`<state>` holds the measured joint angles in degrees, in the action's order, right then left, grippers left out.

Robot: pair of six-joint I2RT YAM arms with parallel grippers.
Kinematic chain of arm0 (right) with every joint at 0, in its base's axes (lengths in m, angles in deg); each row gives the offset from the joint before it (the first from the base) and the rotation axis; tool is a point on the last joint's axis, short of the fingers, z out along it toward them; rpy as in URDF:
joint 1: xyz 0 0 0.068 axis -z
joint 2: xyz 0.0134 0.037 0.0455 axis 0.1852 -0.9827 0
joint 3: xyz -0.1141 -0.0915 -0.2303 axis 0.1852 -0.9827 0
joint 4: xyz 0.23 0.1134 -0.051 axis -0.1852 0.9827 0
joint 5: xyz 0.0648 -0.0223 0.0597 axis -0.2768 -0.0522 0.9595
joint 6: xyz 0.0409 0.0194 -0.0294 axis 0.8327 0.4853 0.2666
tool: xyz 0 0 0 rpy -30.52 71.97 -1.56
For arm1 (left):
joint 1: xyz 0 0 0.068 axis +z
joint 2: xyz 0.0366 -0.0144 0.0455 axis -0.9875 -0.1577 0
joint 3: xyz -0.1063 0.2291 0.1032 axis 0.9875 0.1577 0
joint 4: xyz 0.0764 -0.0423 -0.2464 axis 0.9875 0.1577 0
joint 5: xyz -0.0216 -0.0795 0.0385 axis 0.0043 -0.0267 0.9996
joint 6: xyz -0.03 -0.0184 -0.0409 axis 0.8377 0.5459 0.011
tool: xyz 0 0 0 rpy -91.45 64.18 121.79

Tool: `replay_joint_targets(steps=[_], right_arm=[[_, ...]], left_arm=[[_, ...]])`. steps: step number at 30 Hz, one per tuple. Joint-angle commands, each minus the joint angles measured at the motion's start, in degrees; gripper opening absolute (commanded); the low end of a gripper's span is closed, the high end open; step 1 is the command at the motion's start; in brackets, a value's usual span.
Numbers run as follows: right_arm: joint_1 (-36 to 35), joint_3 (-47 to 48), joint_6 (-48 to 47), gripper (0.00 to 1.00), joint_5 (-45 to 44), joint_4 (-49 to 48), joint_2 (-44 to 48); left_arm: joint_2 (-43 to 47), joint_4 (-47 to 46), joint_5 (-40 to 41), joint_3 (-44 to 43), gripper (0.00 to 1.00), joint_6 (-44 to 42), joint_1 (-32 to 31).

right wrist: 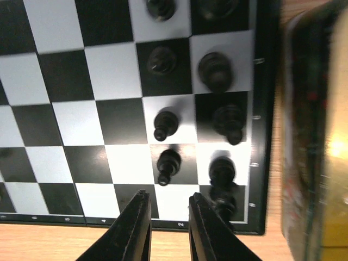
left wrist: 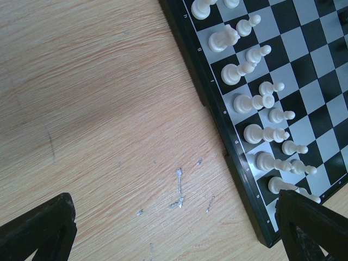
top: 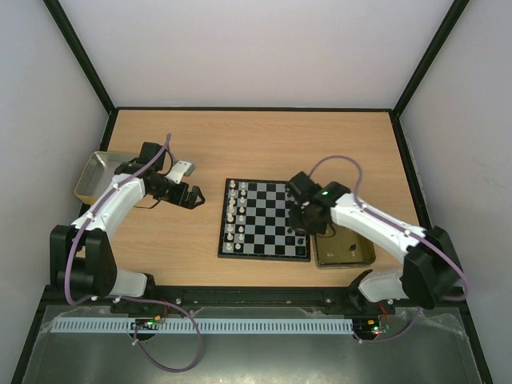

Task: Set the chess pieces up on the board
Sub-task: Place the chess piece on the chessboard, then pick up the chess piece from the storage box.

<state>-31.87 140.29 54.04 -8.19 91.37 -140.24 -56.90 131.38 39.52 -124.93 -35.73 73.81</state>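
Observation:
The board (top: 268, 232) lies mid-table. White chess pieces (top: 233, 216) stand in two rows along its left side, also shown in the left wrist view (left wrist: 255, 103). Black chess pieces (right wrist: 167, 163) stand in two rows along its right side, partly hidden under my right arm in the top view. My left gripper (top: 192, 197) hangs over bare table left of the board, with its jaws wide open and empty (left wrist: 176, 228). My right gripper (top: 302, 218) hovers above the board's near right corner. Its jaws are a little apart and empty (right wrist: 169, 198), just short of a black pawn.
A gold tin (top: 344, 253) sits against the board's right edge and fills the right side of the right wrist view (right wrist: 315, 136). A silver tray (top: 96, 178) stands at the far left. Grey scuff marks (left wrist: 178, 190) mark the wooden table.

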Motion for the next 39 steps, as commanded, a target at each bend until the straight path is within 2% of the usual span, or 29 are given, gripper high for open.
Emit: replay_joint_targets(steps=[1, 7, 14, 39], right_arm=[[9.71, -2.26, -0.06, 0.2, -4.47, 6.69, 6.71], [26.86, -8.6, -5.26, 0.27, -7.72, 8.53, 9.13], [35.88, -14.43, -7.39, 0.3, -6.88, 5.38, 10.6], [38.24, -16.32, -4.31, 0.3, -8.05, 4.46, 9.06]], left_arm=[[-0.04, 0.52, 0.05, 0.53, 0.99, 0.08, -0.18], [-0.02, 0.76, 0.05, 0.38, 0.99, 0.08, -0.18], [-0.02, 0.72, 0.07, 0.35, 0.99, 0.08, -0.18], [0.88, 0.36, -0.1, 0.67, 0.99, 0.16, -0.18]])
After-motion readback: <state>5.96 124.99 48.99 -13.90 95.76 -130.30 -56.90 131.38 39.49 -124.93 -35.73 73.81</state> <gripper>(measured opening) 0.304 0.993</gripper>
